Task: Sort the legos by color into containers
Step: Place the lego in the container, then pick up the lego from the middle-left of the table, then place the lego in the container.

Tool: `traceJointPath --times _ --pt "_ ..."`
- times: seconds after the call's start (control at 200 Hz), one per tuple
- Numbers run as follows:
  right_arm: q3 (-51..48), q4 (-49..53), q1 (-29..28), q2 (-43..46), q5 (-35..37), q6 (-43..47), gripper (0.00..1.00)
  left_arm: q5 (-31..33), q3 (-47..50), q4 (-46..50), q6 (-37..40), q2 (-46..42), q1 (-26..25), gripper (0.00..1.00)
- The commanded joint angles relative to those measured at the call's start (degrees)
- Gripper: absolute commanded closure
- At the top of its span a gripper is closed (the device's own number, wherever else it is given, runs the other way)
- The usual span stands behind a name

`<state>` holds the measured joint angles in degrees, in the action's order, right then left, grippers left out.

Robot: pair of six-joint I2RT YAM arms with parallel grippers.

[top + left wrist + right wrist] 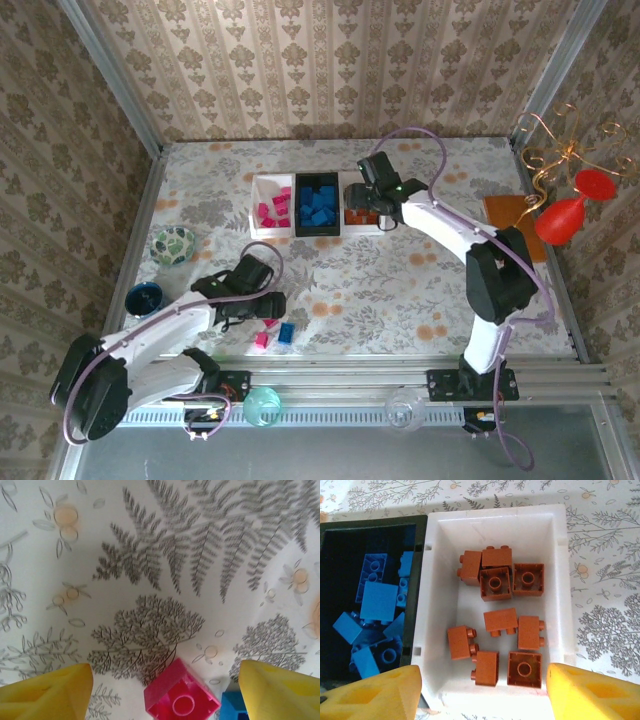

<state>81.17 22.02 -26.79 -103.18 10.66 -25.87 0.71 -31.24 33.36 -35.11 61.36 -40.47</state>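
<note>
On the fern-printed tablecloth (400, 280), the row of three joined trays is sitting at the far middle, and every position below is referred to it. The left white tray (256, 208) is holding pink bricks (272, 210), the black middle tray (298, 207) is holding blue bricks (377, 600), and the right white tray (495, 527) is holding the orange-brown bricks (500, 620), which are lying loosely, some with hollow undersides up and some on their sides. The right gripper (482, 690) is hovering directly over that right tray with its yellow fingers (375, 695) spread wide and nothing between them. Well to the near side of the row, in front of the left tray, the left gripper (165, 687) is hanging low over the cloth; its jaws are standing apart, and a loose pink brick (181, 700) is lying between them with a gap showing on each side. A loose blue brick (232, 707) is lying just beside the pink one, close to the gripper's right-hand finger (280, 690).
</note>
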Motion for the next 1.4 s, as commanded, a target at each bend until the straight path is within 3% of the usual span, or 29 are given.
traceJointPath --times 0.0,0.09,0.27,0.35,0.575,0.725,0.85,0.99,1.185,1.395 --pt "-2.5 -2.3 -0.2 3.7 -0.8 -1.2 0.32 -2.6 0.4 3.5 0.7 1.2 -0.6 0.23" --pt "-3.4 -2.3 -0.1 4.9 -1.1 -1.2 0.31 -2.0 0.1 3.9 0.7 3.2 -1.7 0.32" --pt "-4.3 -2.7 0.0 6.7 -1.2 -1.3 0.31 -2.2 0.2 2.5 0.0 9.0 -4.1 0.32" --pt "-4.3 -2.6 0.1 7.2 -1.2 -1.0 0.31 -2.1 0.2 2.0 -0.4 10.9 -4.7 0.37" --pt "-5.5 -2.9 0.4 8.1 -1.5 -1.7 0.31 0.9 -2.4 3.4 0.3 8.9 -5.0 0.58" --pt "-9.0 -4.3 0.3 11.2 -2.9 -3.2 0.31 3.3 -7.3 4.1 1.0 6.5 -3.5 0.66" --pt "-12.2 -4.9 0.0 13.9 -4.2 -3.9 0.31 5.5 -13.9 1.4 3.4 4.4 -0.3 0.65" --pt "-15.4 -4.7 -0.6 16.2 -3.9 -4.3 0.31 6.1 -21.8 -4.1 7.9 9.3 5.5 0.66" --pt "-19.6 -4.5 -0.9 20.0 -3.4 -4.8 0.31 5.8 -32.5 -14.3 12.3 22.9 13.5 0.67" --pt "-22.5 -3.9 -1.0 23.1 -3.7 -5.2 0.31 4.7 -44.7 -15.0 14.0 40.0 18.2 0.67"
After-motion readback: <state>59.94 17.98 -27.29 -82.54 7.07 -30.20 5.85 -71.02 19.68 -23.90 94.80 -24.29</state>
